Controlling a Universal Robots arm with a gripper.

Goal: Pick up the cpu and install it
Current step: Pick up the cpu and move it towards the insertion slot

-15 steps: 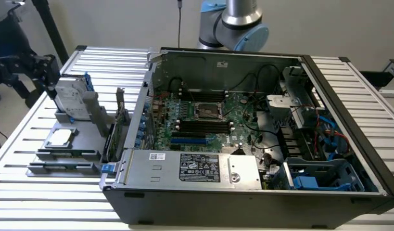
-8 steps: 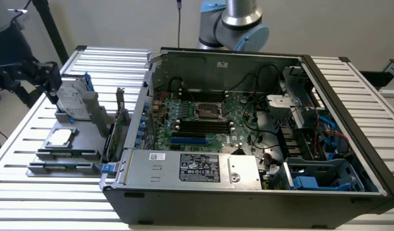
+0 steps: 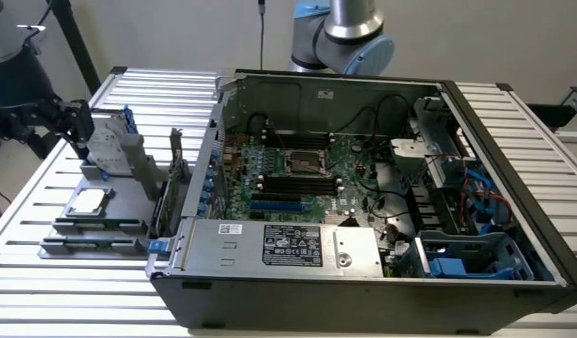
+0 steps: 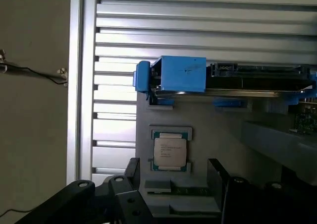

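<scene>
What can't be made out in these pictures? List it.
cpu lettering: too small to read, both views.
Motherboard socket: too small in exterior view to tell if open.
Hard drive: cut off by wrist view's edge.

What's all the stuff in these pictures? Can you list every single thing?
cpu: one, silvery with a green edge, flat in the holder
hard drive: one, silver in a blue frame, standing on edge in the holder
memory sticks: two, dark, lying in the holder's front slots
holder: one, grey, on the table at the exterior view's left
computer case: one, black, open, mid-table
motherboard: one, green, inside the case
power supply: one, silver, at the case's near edge
table: one, pale metal slats
robot arm: one, silver and blue, behind the case
gripper: one, black, open, empty, above the cpu
</scene>
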